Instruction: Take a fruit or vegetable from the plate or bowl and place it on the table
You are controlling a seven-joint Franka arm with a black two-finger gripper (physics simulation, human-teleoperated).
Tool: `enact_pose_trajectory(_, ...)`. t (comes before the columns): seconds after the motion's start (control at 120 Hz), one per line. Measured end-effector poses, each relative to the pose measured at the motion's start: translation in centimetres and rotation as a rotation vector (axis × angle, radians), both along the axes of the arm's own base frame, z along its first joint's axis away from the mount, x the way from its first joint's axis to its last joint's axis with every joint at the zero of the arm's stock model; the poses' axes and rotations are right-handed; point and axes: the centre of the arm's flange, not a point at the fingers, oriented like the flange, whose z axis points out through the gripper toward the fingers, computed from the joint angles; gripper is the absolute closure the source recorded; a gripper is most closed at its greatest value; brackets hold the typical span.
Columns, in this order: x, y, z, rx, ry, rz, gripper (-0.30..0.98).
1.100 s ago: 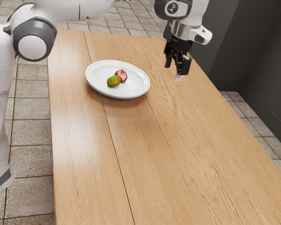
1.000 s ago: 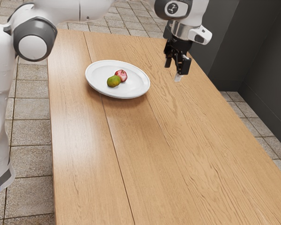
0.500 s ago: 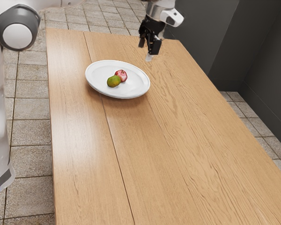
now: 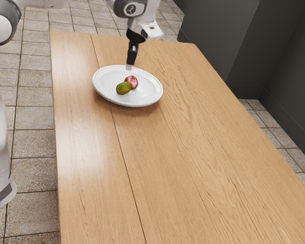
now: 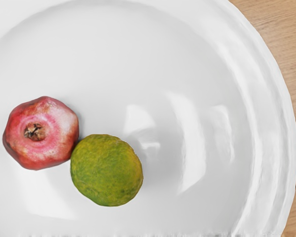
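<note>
My pincer [image 4: 129, 67] is hovering above white plate [image 4: 103, 82]; whether it is standing apart or together, I cannot tell. Red pomegranate [image 5: 41, 133] and green, yellow-tinged fruit [image 5: 106, 170] are lying on plate, touching each other. Plate is resting on wooden table [image 4: 152, 168].

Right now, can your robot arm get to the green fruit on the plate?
Probably, yes! My gripper is close to the plate, and nothing covers the green fruit from above. The red fruit crowds one side, so I'd go carefully.
</note>
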Motion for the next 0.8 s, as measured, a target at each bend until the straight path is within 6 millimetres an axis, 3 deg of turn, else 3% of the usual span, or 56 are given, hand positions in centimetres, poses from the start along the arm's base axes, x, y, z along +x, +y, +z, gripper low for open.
enact_pose_trajectory(0.2, 0.1, 3.1, -1.7, 0.039, -0.015, -0.130, 0.00)
enact_pose_trajectory(0.625, 2.2, 3.4, -5.3, 0.047, 0.009, -0.365, 0.00)
enact_pose_trajectory(0.8, 1.9, 4.4, -6.4, 0.041, 0.022, -0.402, 0.00)
